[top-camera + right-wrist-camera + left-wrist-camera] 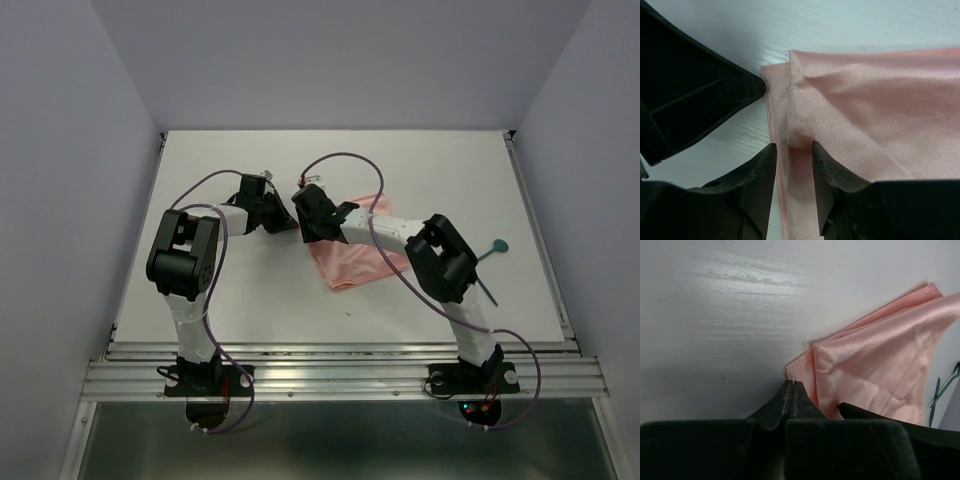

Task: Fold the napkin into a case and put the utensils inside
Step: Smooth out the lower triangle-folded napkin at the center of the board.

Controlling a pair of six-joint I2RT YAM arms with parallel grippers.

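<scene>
The salmon-pink napkin point(360, 262) lies on the white table point(250, 290), partly folded, with an upper layer lapped over a lower one. It also shows in the left wrist view point(875, 360) and the right wrist view point(875, 100). My left gripper point(288, 222) is shut, its tips point(791, 385) at the napkin's far-left corner with no cloth seen between them. My right gripper point(305, 232) is open, its jaws point(792, 147) straddling the napkin's left edge and the upper layer's corner. Dark-teal utensils point(497, 246) lie right of the napkin, two point(938, 392) showing in the left wrist view.
The two grippers are close together at the napkin's left corner; the left gripper's black body point(690, 85) fills the right wrist view's left side. Purple cables point(345, 158) loop over both arms. Grey walls enclose the table on three sides.
</scene>
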